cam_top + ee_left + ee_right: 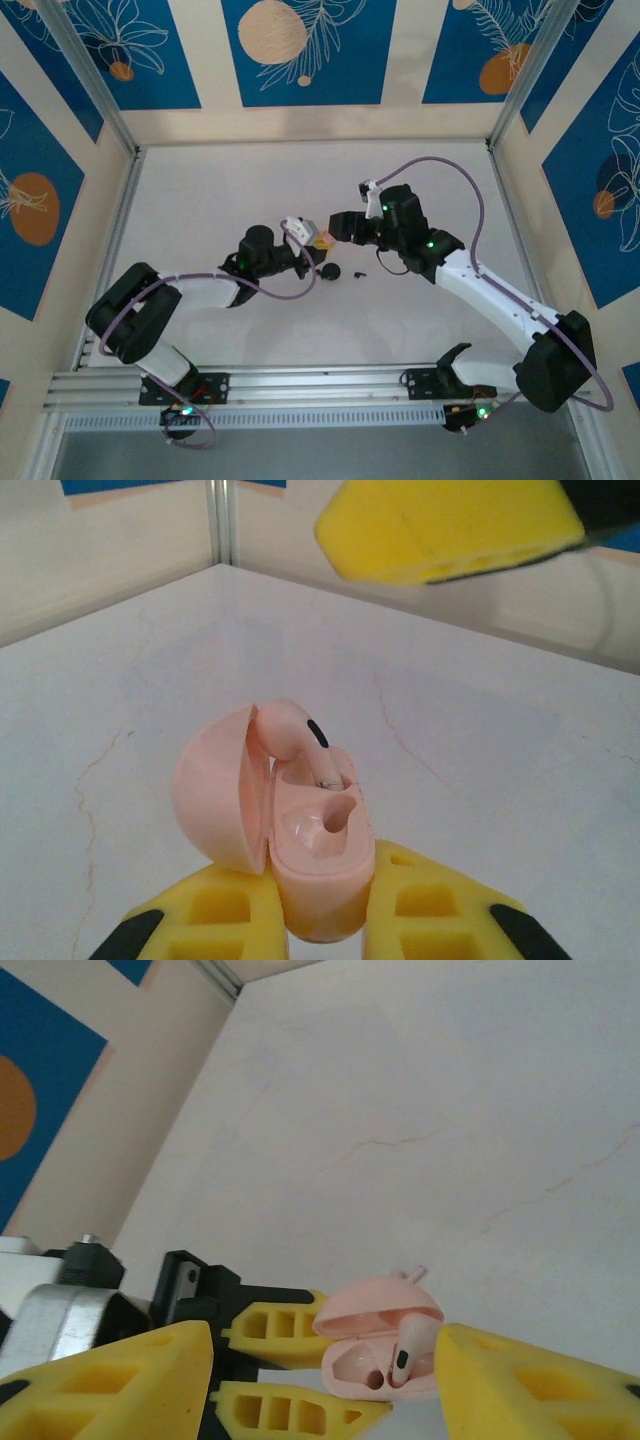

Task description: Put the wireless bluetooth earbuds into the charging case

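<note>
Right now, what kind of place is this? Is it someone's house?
Probably not a house, more like a robot test booth. The left arm and the right arm are bolted to a metal rail at the edge of a white table, and blue patterned panels wall it in.

L pincer (320, 920): clamped tight, mid-table | R pincer (325, 1390): jaws apart, facing L pincer

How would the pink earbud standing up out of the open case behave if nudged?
The pink earbud looks small, glossy and rounded: probably light and slippery. It leans with its stem in a socket of the charging case, not fully seated, so a nudge could tip it out. The left claw clamps the case, which should hold still.
</note>
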Motion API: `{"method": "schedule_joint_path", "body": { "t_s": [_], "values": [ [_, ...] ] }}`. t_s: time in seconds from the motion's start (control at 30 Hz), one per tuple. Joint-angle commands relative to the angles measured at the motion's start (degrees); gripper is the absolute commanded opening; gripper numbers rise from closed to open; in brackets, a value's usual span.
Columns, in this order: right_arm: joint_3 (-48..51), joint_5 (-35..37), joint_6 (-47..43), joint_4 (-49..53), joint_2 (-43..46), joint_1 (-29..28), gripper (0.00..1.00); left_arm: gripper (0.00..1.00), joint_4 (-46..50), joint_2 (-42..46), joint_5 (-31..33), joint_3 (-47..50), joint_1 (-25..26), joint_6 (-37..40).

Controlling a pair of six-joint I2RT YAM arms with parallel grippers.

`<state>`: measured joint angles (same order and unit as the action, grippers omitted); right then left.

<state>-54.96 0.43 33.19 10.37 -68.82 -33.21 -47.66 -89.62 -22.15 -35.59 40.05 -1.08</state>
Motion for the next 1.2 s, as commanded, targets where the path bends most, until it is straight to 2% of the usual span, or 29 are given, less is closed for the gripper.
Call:
{"method": "schedule_joint_path", "body": {
  "t_s": [0.0, 0.17, 0.33, 0.47, 0.63, 0.97, 1.17],
  "values": [
    [-2.6, -6.9, -2.0, 2.6, 2.0, 1.9, 0.61, 0.11, -3.8, 0.7, -2.0, 0.6, 0.7, 1.1],
    [-5.1, -16.1, -4.4, 8.3, 1.8, 6.6, 0.58, 0.10, -4.8, 0.6, -3.5, 0.9, 0.7, 3.2],
    [-7.5, -26.9, -6.2, 13.3, 0.7, 12.7, 0.50, 0.09, -7.4, 0.2, -4.9, 1.9, 1.0, 5.7],
    [-9.4, -32.5, -7.9, 18.2, -1.3, 16.1, 0.44, 0.08, -9.9, -0.4, -5.3, 2.7, 1.1, 7.9],
    [-11.0, -35.5, -9.9, 22.9, -3.9, 17.1, 0.38, 0.08, -11.6, -1.5, -6.8, 2.7, 1.2, 8.6],
    [-12.3, -34.4, -9.7, 25.2, -8.0, 16.7, 0.31, 0.08, -13.6, -2.5, -7.2, 2.4, 1.5, 9.1],
    [-12.7, -34.0, -10.0, 24.1, -9.9, 15.2, 0.30, 0.08, -14.0, -2.7, -7.1, 2.2, 1.6, 8.9]
  ]
}}
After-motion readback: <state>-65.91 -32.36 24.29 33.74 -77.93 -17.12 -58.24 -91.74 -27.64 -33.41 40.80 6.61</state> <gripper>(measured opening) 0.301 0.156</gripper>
